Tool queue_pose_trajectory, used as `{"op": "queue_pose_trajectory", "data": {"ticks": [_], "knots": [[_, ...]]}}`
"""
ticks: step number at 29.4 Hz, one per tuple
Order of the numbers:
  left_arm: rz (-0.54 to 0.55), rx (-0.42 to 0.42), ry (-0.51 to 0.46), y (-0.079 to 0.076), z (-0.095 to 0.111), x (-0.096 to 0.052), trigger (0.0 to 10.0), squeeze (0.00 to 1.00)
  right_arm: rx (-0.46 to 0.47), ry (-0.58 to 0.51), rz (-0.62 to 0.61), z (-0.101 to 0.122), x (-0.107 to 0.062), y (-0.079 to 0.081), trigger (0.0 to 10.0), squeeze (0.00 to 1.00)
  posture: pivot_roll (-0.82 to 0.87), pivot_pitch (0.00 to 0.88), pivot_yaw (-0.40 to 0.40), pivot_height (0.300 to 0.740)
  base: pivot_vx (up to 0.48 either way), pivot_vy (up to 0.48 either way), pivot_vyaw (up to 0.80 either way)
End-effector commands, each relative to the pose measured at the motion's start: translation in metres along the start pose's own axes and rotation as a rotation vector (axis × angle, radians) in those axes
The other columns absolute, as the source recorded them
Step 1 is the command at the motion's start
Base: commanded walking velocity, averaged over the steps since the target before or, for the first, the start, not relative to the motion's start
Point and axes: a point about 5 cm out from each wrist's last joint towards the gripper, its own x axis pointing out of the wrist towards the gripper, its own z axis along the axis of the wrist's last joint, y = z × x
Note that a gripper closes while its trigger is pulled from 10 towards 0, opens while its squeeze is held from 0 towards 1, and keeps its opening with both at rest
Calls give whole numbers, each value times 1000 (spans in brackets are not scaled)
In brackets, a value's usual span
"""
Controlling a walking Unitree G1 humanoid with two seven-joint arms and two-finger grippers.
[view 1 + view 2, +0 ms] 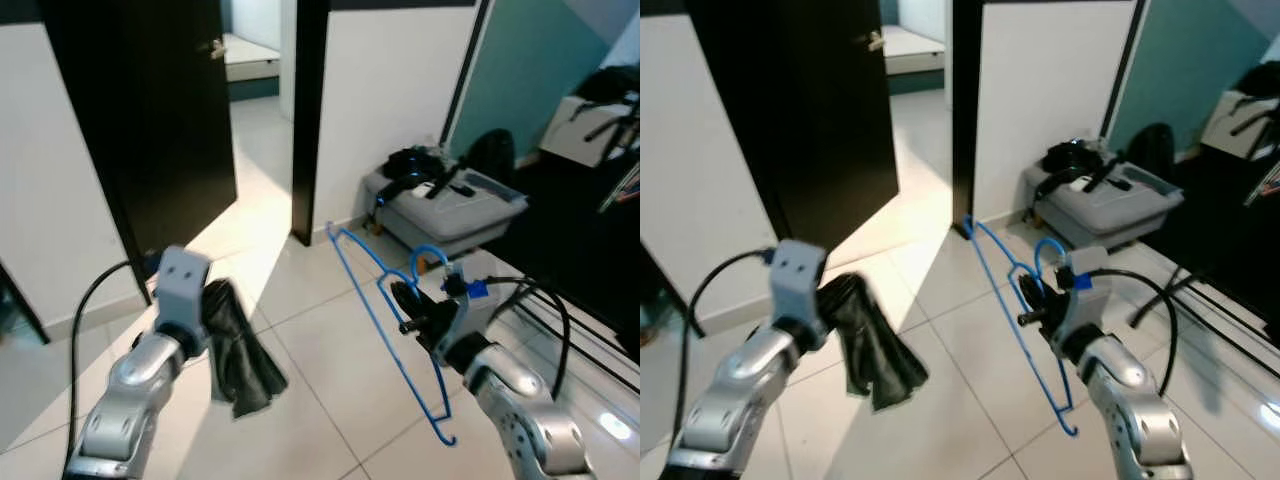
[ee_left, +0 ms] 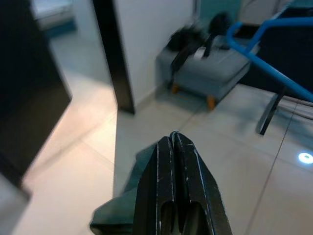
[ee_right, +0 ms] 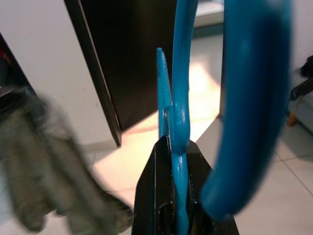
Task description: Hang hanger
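Observation:
A blue wire hanger (image 1: 385, 320) is held in the air over the tiled floor, its hook curling up near my right gripper (image 1: 405, 300), which is shut on its neck. In the right wrist view the blue hanger (image 3: 179, 122) runs between the two closed black fingers. My left gripper (image 1: 215, 300) is shut on a dark green-black cloth (image 1: 240, 355) that hangs down from it in folds. The left wrist view shows the closed fingers (image 2: 172, 186) with the dark cloth (image 2: 122, 208) beneath them.
A black door (image 1: 150, 110) stands open ahead on the left, next to a white wall (image 1: 390, 90) with a black frame. A grey padded stool (image 1: 450, 205) with dark items on it sits at the right. A dark rack leg (image 1: 560, 320) crosses the floor at far right.

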Motion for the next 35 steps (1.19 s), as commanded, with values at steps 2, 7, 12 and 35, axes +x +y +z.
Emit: {"op": "queue_pose_trajectory", "data": {"ticks": [2,7,12,35], "knots": [[15,6,-19,1,3,6,10000,0,26,-6,23,2,-3,1,10000,0,-66,0,-9,740,0,0,0],[35,67,-142,10,39,37,10000,0,54,-19,125,8,-5,15,10000,0,-96,0,10,740,0,0,-160],[31,117,-157,11,49,50,10000,0,77,-36,140,11,-4,19,10000,0,-111,0,23,740,0,0,-800],[-62,227,-292,-1,68,50,10000,0,6,176,395,3,-32,28,10000,0,-98,0,15,740,0,0,-70]]}}
